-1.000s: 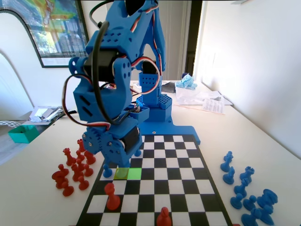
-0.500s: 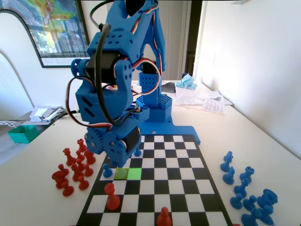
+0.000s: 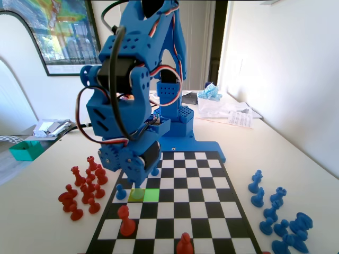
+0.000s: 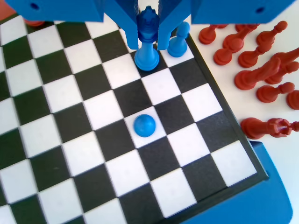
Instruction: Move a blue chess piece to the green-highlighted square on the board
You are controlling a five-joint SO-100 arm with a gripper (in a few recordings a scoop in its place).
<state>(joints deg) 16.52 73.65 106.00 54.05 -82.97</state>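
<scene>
My gripper (image 3: 136,185) hangs low over the duller yellow-olive square (image 3: 139,197), just left of the green-highlighted square (image 3: 152,194), which is bare. In the wrist view the gripper (image 4: 148,45) has its jaws snug on both sides of the head of a blue chess piece (image 4: 147,56) with a crown-like top. The piece's base is at the board (image 4: 93,154); whether it touches I cannot tell. A blue pawn (image 4: 177,42) stands right beside it in the edge column, the same pawn (image 3: 121,191) left of the olive square in the fixed view. Another blue pawn (image 4: 144,125) stands nearer the arm.
Red pieces (image 3: 85,190) crowd the table left of the board (image 3: 190,211), seen as red pieces (image 4: 261,70) on the right in the wrist view. Two red pieces (image 3: 126,222) stand on the near rows. Spare blue pieces (image 3: 275,217) sit on the table at right.
The gripper has barely moved, staying just above the yellow-olive square. The pawns on the board have not moved.
</scene>
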